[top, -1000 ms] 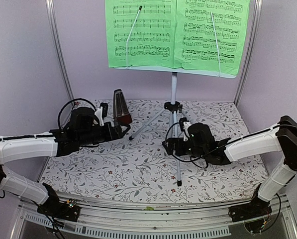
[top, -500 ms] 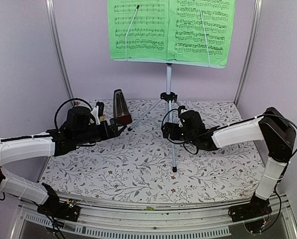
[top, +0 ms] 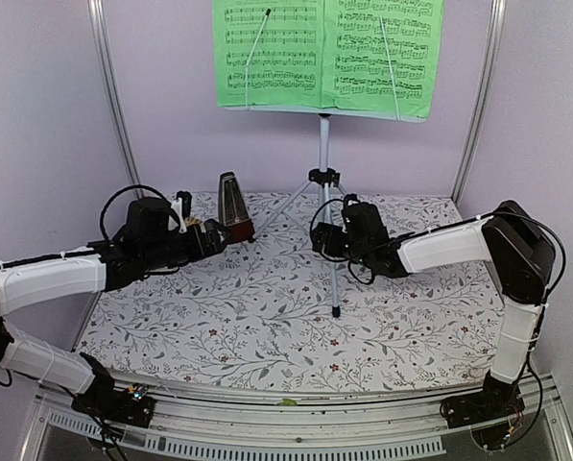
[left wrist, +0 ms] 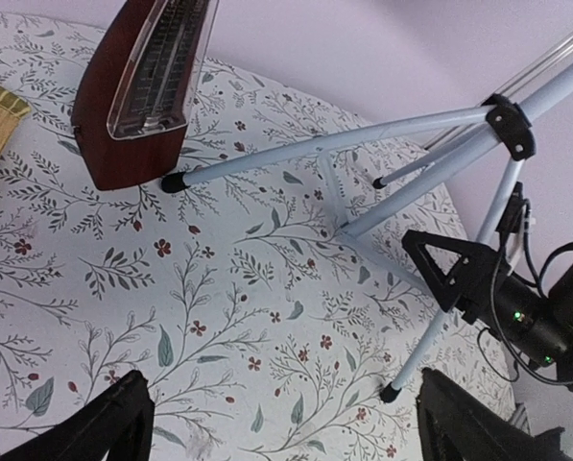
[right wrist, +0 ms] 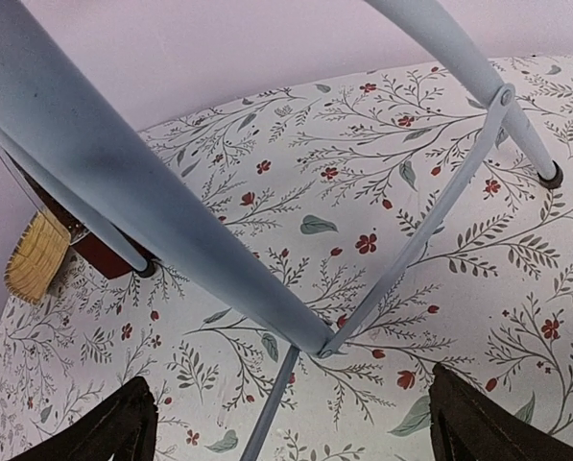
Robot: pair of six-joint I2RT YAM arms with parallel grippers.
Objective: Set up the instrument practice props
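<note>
Music stand (top: 324, 144) — axis vertical — is being straddled low by the nearer right gripper (top: 324, 238), fingers (right wrist: 123, 423) apart; left gripper (top: 219, 238), likewise apart, is being aimed at its neighbouring metronome (top: 234, 202).

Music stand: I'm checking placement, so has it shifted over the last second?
Yes. The music stand has moved rearward and slightly left; its front foot now sits farther from the table's near edge.

The green paper music booklet (top: 324, 53) has rows of black notes. The pyramid-shaped metronome (left wrist: 137, 96) is dark red-brown, and the white table cloth (top: 267, 307) has grey leaves and red flowers.
</note>
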